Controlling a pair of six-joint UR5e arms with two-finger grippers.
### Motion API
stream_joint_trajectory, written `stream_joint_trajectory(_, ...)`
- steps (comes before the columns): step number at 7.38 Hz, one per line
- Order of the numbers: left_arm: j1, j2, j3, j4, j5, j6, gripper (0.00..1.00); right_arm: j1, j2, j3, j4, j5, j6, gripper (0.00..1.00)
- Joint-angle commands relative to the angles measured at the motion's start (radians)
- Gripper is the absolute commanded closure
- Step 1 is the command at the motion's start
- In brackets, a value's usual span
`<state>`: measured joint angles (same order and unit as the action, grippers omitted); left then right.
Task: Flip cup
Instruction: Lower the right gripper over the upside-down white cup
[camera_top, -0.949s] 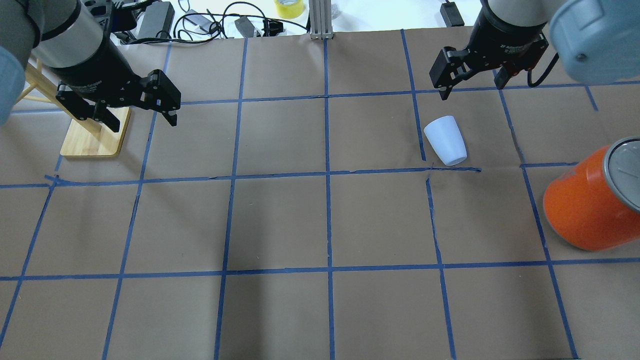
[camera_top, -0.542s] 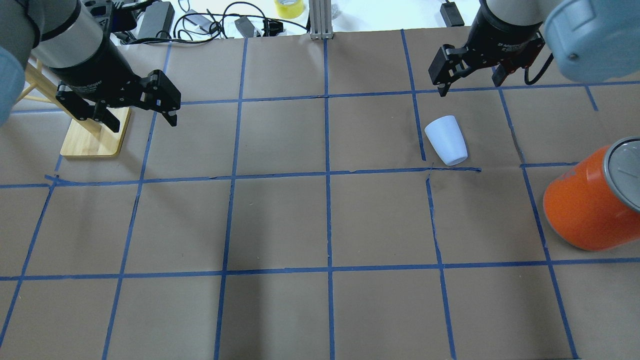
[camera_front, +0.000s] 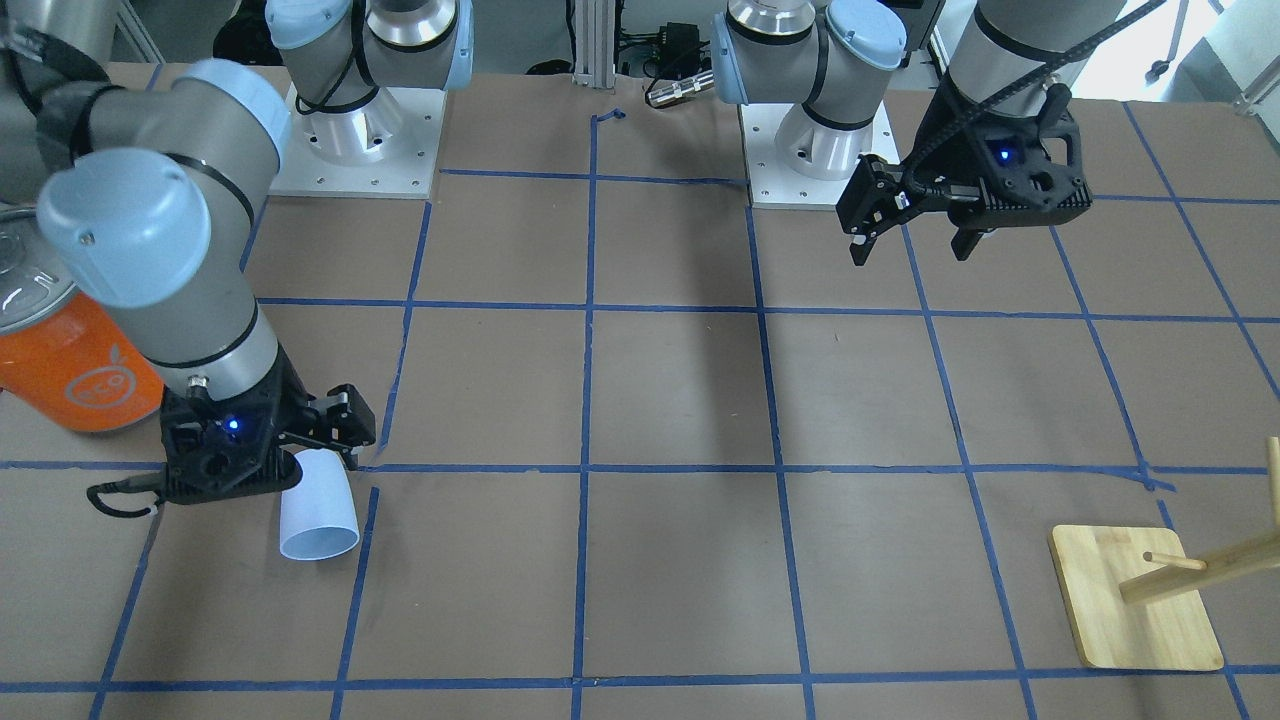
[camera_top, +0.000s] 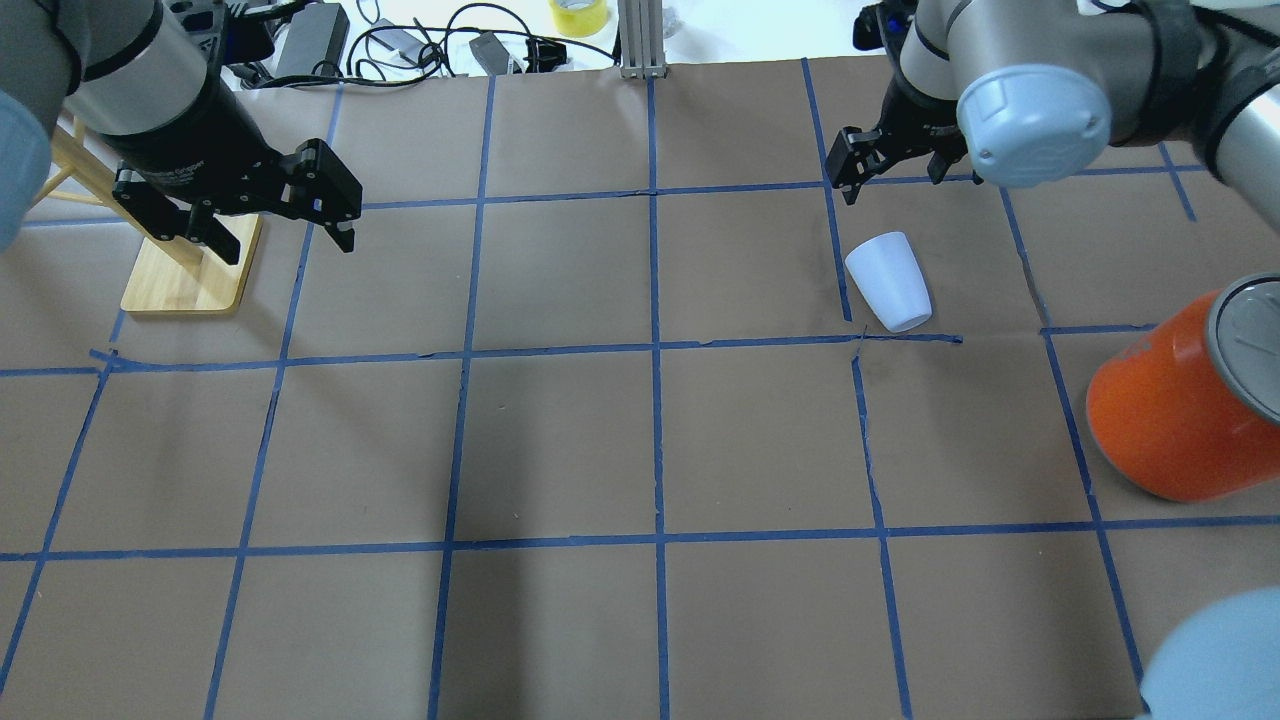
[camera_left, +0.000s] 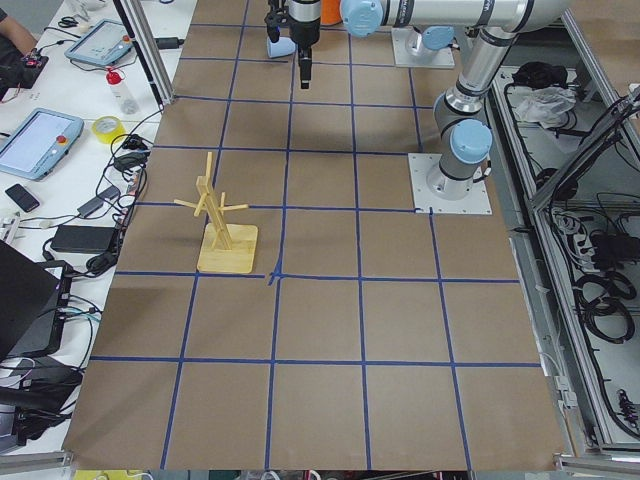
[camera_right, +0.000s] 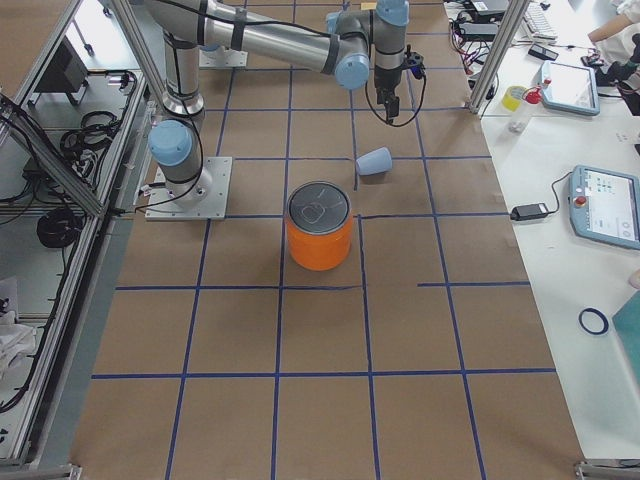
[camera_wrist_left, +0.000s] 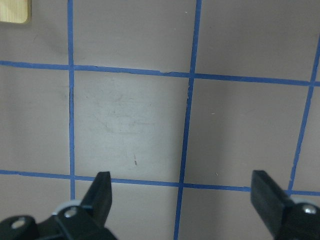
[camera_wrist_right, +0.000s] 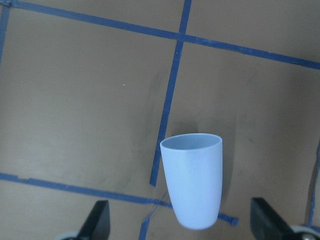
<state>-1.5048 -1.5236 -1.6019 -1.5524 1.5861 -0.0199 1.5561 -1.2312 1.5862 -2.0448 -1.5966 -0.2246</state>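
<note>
The pale blue-white cup (camera_top: 888, 282) lies on its side on the brown paper, mouth pointing away from the robot. It also shows in the front view (camera_front: 318, 518), the right side view (camera_right: 375, 162) and the right wrist view (camera_wrist_right: 192, 187). My right gripper (camera_top: 890, 172) is open and empty and hovers well above the cup. In its wrist view the cup sits between the two fingers (camera_wrist_right: 100, 220), apart from both. My left gripper (camera_top: 283, 240) is open and empty, far to the left near the wooden rack; its wrist view (camera_wrist_left: 184, 195) shows only paper, tape and a corner of the rack's base.
A big orange can (camera_top: 1170, 420) with a silver top stands right of the cup, near the top view's right edge. A wooden peg rack (camera_top: 190, 275) stands at the far left. Cables and a yellow tape roll (camera_top: 578, 15) lie beyond the far edge.
My right arm has swung round, and its gripper has shifted left and a little farther from the robot. The cup and the left arm have not moved.
</note>
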Motion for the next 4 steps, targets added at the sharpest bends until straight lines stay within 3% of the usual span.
stream_joint_trajectory(1, 0.000, -0.001, -0.001, 0.000, 0.000, 0.000, 0.00, -0.020, 0.082, 0.041, -0.145, -0.005, -0.027, 0.00)
stream_joint_trajectory(4, 0.000, -0.001, -0.001, 0.000, 0.000, 0.000, 0.00, -0.056, 0.102, 0.126, -0.167, 0.006, -0.019, 0.00)
